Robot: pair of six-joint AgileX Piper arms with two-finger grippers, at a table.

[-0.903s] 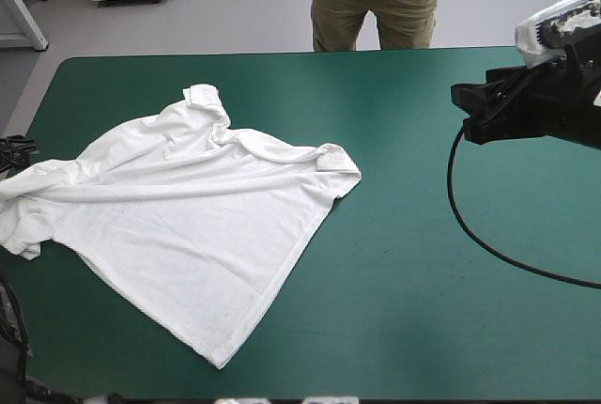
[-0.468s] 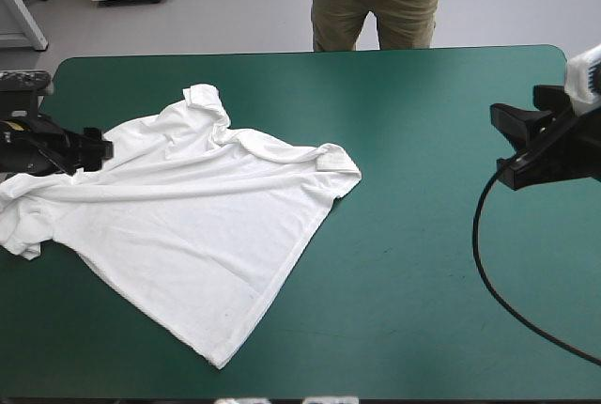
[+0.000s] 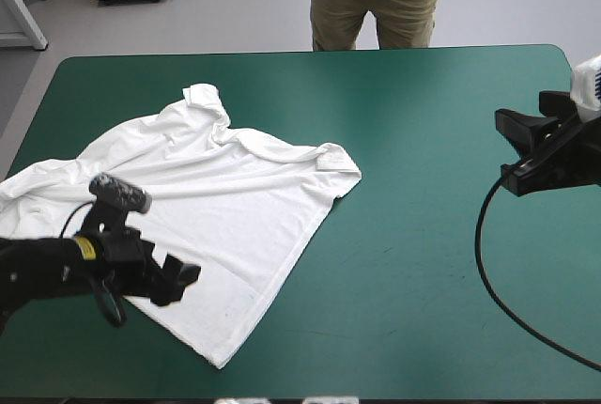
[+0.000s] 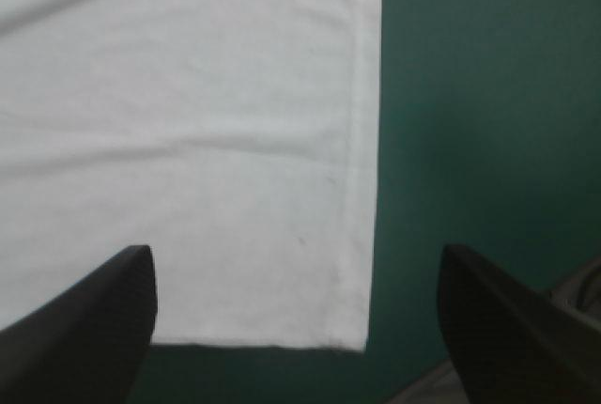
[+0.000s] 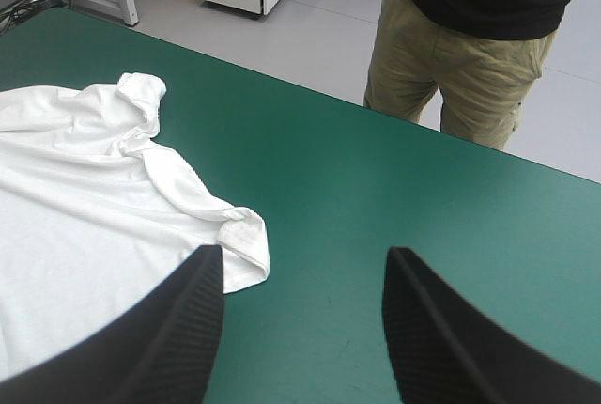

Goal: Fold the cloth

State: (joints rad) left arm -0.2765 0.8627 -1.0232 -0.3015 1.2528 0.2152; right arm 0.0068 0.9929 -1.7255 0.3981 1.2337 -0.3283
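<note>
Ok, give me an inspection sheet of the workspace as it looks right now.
Surface: teal-green table cover, lying flat.
Job's things: white T-shirt, spread mostly flat on the table's left half, wrinkled toward the collar, not yet folded.
Clutter: nothing seen.
Grippers: left gripper open, above the T-shirt's near hem corner; right gripper open, raised at the table's right edge, well apart from the T-shirt.
Cables: black cable curving down from the right gripper over the table's right part.
Surroundings: a person standing just beyond the table's far edge, white cabinets at the back left.

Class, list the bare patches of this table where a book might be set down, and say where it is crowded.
Bare: the table's middle, between the T-shirt and the right gripper, and the strip along the far edge beyond the shirt. Crowded: the left half, covered by the T-shirt, with the open left gripper over its near hem.
</note>
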